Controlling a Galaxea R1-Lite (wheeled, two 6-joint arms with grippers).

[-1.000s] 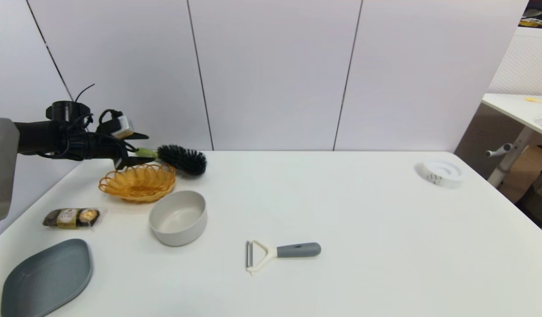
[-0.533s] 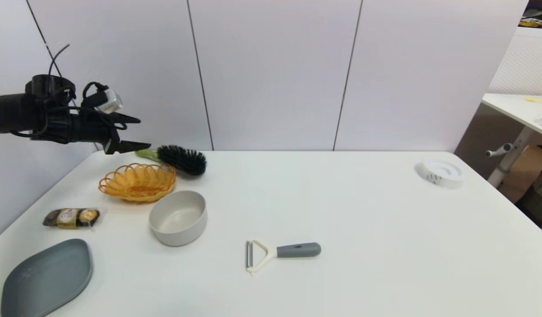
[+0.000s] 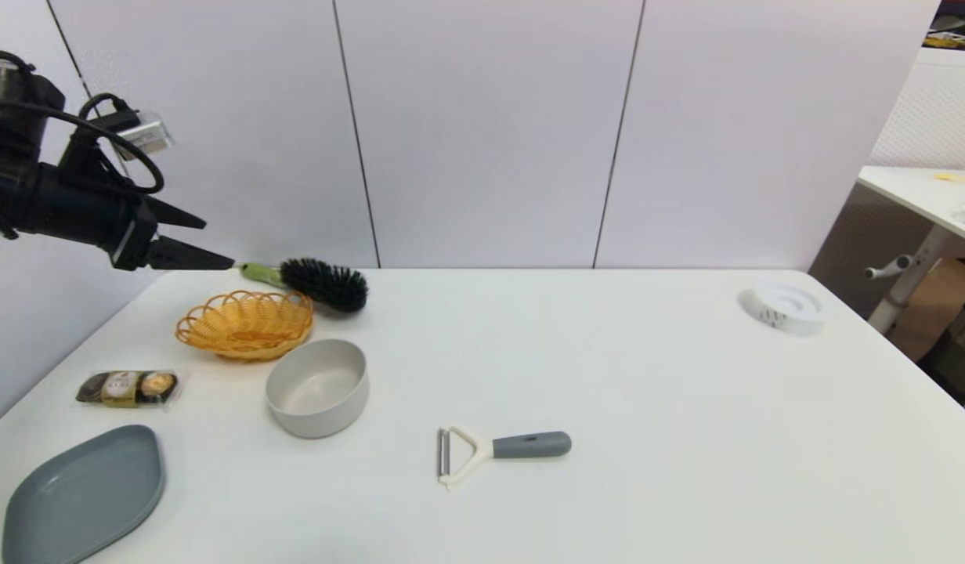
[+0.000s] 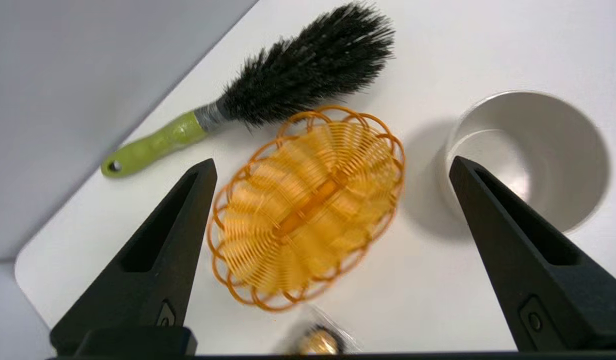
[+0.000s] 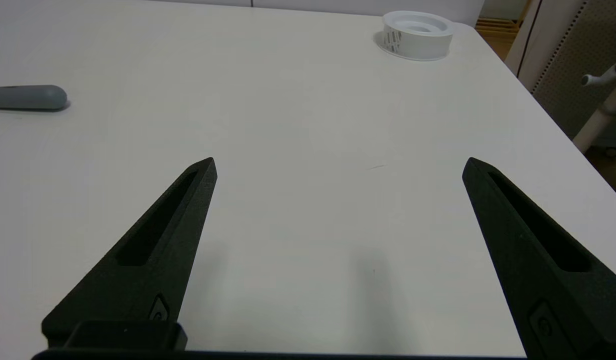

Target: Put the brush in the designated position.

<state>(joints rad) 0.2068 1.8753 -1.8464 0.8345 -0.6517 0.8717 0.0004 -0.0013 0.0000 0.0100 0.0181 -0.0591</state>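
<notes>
Jaws wide, empty — left gripper (image 3: pixel 216 243) hangs above the brush (image 3: pixel 318 282).

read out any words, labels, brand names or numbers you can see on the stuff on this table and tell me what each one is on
No text here can be read.
Clear plastic packet of gold-foil chocolates: a label shows, too small to read.
White round tape roll: dark marks on its side, too blurred to read.
Lime-green-handled black-bristle brush, orange woven basket, white bowl, grey plate, grey-handled white peeler: no text visible.
</notes>
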